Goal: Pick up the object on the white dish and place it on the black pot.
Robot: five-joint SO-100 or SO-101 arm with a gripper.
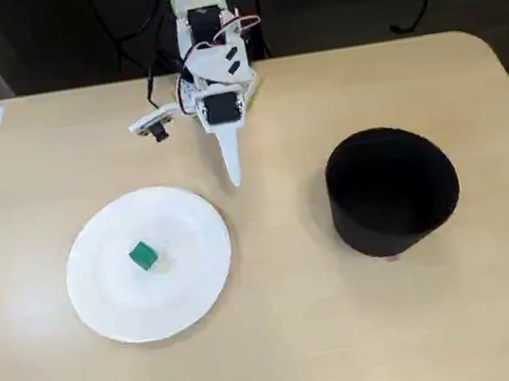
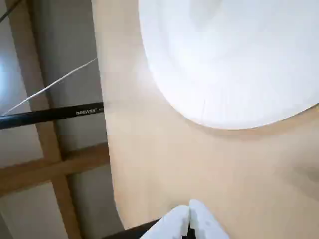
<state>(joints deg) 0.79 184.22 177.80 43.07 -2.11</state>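
Tool [image 1: 233, 176] state: fingers together, nothing between them. Wrist view confirms it, the two white tips [image 2: 190, 219] meet at the bottom edge with no gap worth mentioning.

Arm [image 1: 212, 63] is folded near its base at the far edge of the surface [image 1: 296, 338], tool tip pointing down toward the camera side. It hangs between plate and pot, closer to the plate's far rim, touching neither.

Green cube [image 1: 144, 256] sits on the white plate [image 1: 108, 299], a bit left of the plate's middle in the fixed view. Not visible in the wrist view; that one only catches part of the plate [image 2: 234, 64], washed out, plus the surface edge and floor off to the left.

Black pot [image 1: 391, 191] stands upright on the right of the fixed view, well apart from the plate. Looks empty, though the inside is too dark to be sure.

Step, as I read it: start of the pick, approach not begun. Nothing grasped, nothing moved.

Next move needs: fingers spread first, then swing toward the plate and reach out over its rim, come down on the cube from above. Cube is tiny against the fingers, so centering matters; an off-line close would likely just push it across the smooth plate.
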